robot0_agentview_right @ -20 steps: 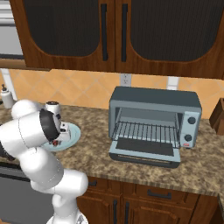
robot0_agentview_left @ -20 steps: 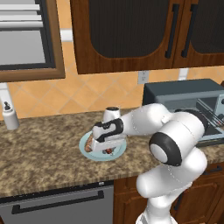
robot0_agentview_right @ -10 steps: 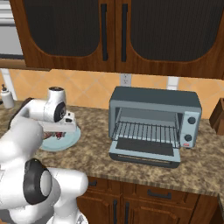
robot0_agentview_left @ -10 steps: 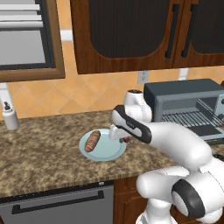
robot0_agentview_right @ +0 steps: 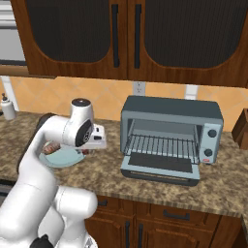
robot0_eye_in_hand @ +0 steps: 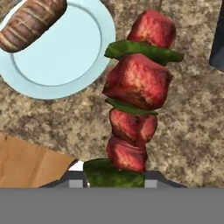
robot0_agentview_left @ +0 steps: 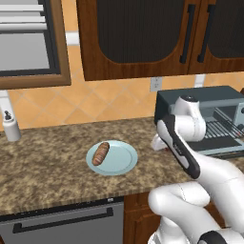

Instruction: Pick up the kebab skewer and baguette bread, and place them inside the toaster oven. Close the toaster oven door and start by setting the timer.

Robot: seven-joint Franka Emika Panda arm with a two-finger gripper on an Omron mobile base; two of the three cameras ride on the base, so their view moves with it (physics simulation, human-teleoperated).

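My gripper [robot0_eye_in_hand: 114, 177] is shut on the kebab skewer [robot0_eye_in_hand: 138, 87], whose red meat chunks and green pepper pieces stick out ahead of the fingers above the stone counter. In the base views the hand [robot0_agentview_left: 159, 142] [robot0_agentview_right: 95, 139] hangs between the plate and the toaster oven [robot0_agentview_left: 200, 101] [robot0_agentview_right: 170, 114]. The toaster oven door [robot0_agentview_right: 162, 167] lies folded down open, and the wire rack [robot0_agentview_right: 164, 145] shows inside. The baguette bread [robot0_agentview_left: 101, 153] [robot0_eye_in_hand: 33, 19] lies alone on the light blue plate [robot0_agentview_left: 123, 161] [robot0_eye_in_hand: 65, 57].
A white soap bottle [robot0_agentview_left: 10, 127] [robot0_agentview_right: 7, 107] stands at the counter's far left by the wall. Dark wood cabinets [robot0_agentview_right: 126, 34] hang overhead. A dishwasher front [robot0_agentview_left: 62, 224] sits below the counter. A brown block [robot0_agentview_right: 240, 129] stands right of the oven.
The arm has swung right from over the plate toward the oven, carrying the kebab skewer. The baguette stays on the plate.
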